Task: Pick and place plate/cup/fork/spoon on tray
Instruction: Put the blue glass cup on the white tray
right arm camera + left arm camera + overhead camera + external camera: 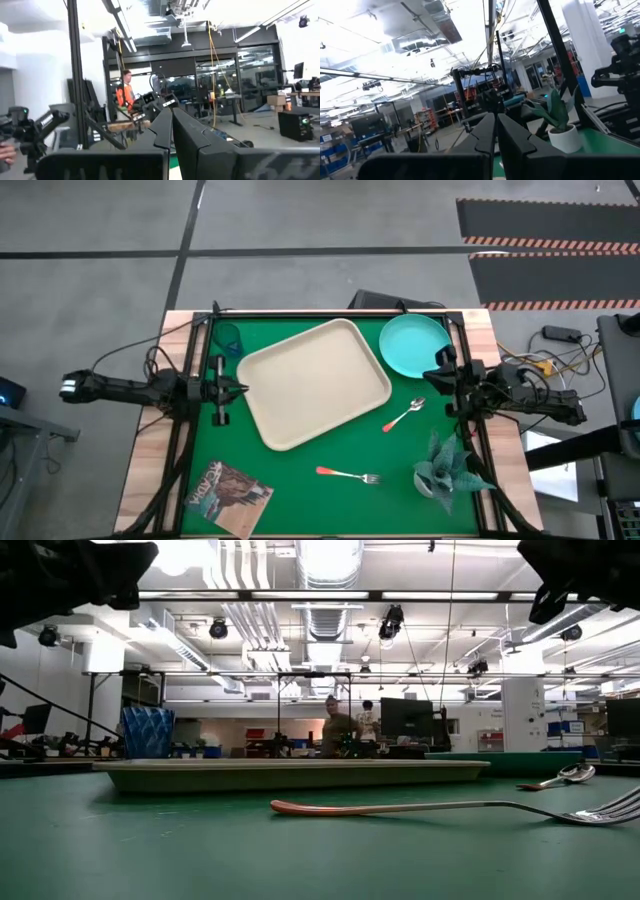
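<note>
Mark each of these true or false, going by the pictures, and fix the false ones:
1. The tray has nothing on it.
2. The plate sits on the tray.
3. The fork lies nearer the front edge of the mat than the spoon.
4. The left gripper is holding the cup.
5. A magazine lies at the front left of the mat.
1. True. The tray is bare.
2. False. The plate lies on the green mat, past the tray's far right corner.
3. True. The fork lies in front of the spoon.
4. False. The left gripper is shut on nothing at the tray's left edge; the cup stands apart at the far left corner.
5. True. The magazine lies there.
</note>
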